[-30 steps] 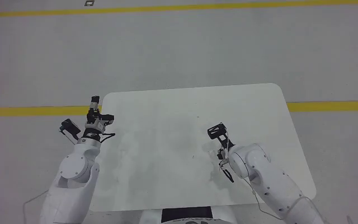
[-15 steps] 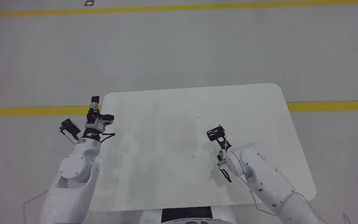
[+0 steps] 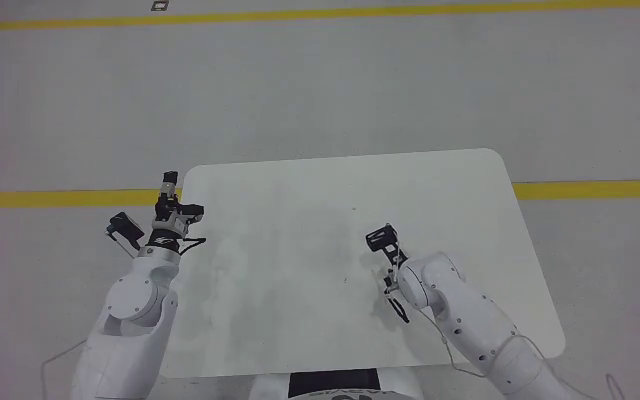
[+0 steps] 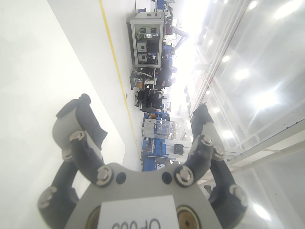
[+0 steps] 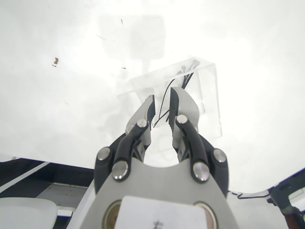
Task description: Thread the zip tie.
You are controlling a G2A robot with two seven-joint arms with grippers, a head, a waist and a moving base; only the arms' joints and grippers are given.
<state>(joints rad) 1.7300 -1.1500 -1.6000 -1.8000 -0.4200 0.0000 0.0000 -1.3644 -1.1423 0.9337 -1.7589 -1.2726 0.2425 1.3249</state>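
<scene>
an industrial hall: yellow floor line (image 3: 300, 12), equipment cabinet (image 4: 147, 41).

The left gripper (image 4: 141, 103) and right gripper (image 5: 162, 95) share grey metal plates (image 5: 162, 182), silver screws (image 5: 201, 168) and black fingers (image 5: 174, 101). Both arms (image 3: 135, 300) are smooth white shells.

The right gripper (image 5: 162, 94) hangs over a white counter (image 5: 250, 24), its two fingers a narrow gap apart. A thin black zip tie (image 5: 163, 101) curves through that gap. Just beyond stands a clear plastic box (image 5: 209, 91) holding more black ties (image 5: 188, 72), with small dark specks (image 5: 56, 60) well off to one side.
</scene>
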